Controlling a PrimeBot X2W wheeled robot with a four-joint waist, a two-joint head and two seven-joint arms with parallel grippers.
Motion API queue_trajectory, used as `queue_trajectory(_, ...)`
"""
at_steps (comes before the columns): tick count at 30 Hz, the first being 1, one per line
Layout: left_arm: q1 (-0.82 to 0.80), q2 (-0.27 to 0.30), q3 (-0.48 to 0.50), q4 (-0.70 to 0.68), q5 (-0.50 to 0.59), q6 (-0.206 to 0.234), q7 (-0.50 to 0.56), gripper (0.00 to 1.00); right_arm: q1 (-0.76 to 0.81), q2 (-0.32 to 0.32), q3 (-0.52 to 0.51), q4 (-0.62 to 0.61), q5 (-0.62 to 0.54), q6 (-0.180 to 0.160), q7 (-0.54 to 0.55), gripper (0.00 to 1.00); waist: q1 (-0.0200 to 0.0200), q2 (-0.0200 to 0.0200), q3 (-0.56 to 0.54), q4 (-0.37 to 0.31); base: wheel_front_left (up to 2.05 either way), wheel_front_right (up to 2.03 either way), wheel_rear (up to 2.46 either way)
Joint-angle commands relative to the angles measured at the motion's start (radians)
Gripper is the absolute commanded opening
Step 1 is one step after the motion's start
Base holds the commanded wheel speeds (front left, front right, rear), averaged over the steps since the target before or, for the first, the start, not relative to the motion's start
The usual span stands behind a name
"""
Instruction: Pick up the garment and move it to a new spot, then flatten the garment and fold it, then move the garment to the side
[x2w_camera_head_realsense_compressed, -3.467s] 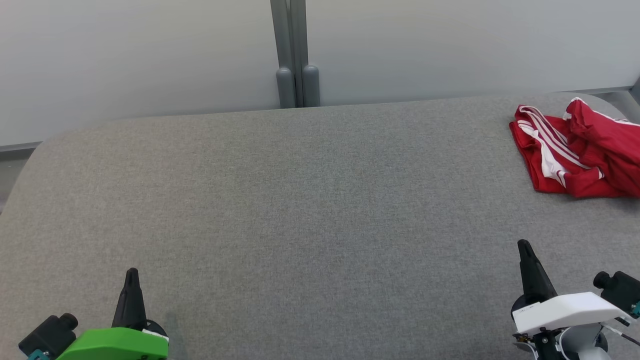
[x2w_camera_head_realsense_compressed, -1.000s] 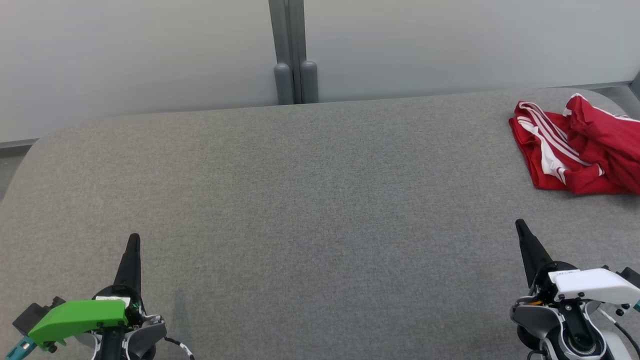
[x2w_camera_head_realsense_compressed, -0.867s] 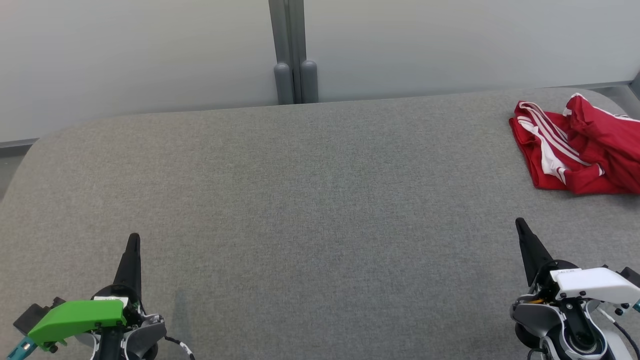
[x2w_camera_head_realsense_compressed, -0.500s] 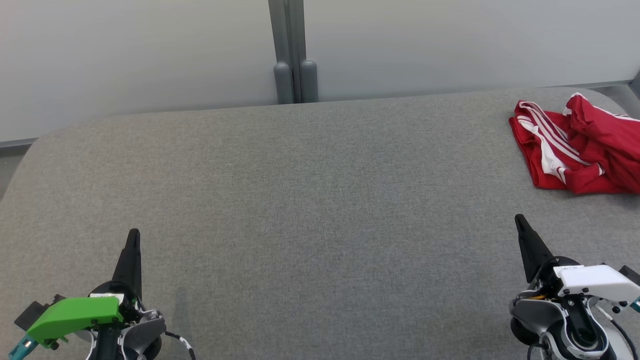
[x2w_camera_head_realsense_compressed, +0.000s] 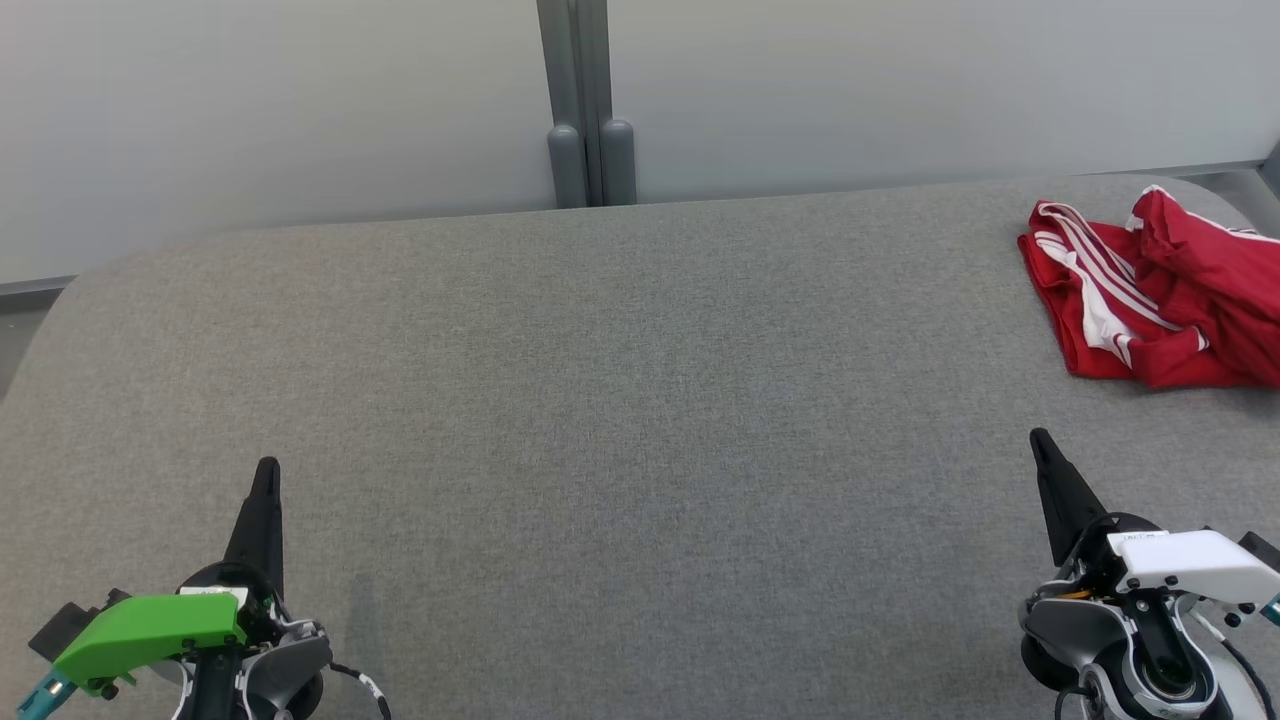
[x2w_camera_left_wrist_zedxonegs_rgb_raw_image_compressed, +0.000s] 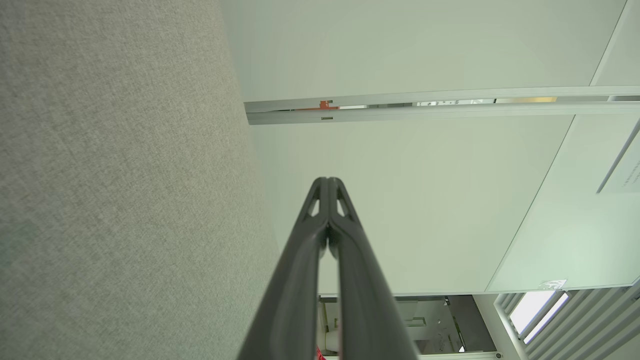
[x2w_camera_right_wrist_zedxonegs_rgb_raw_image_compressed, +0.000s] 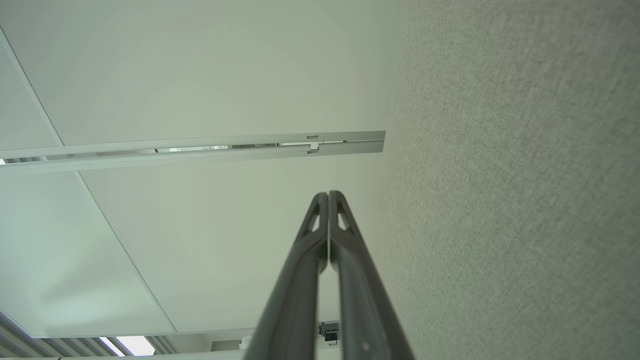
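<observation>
Grey table, crumpled red garment

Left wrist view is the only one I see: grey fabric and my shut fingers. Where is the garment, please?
Observer: The red garment lies crumpled at the far right of the grey surface, untouched.
Operator: Which hand is closer to it?
Observer: The right hand; it is nearer the robot than the garment, with bare surface between them.
Operator: Is that hand open?
Observer: No, it is shut and holds nothing.
</observation>
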Motion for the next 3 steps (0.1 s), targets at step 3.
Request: queue_trajectory(3, -0.010, 0.007, 0.003, -0.002, -0.002, -0.006, 0.003, 0.00, -0.005, 0.000, -0.003, 0.003, -0.004, 0.000, 0.004, 0.00, 0.0000, 0.0000, 0.000, 0.000, 0.00, 0.00, 0.00)
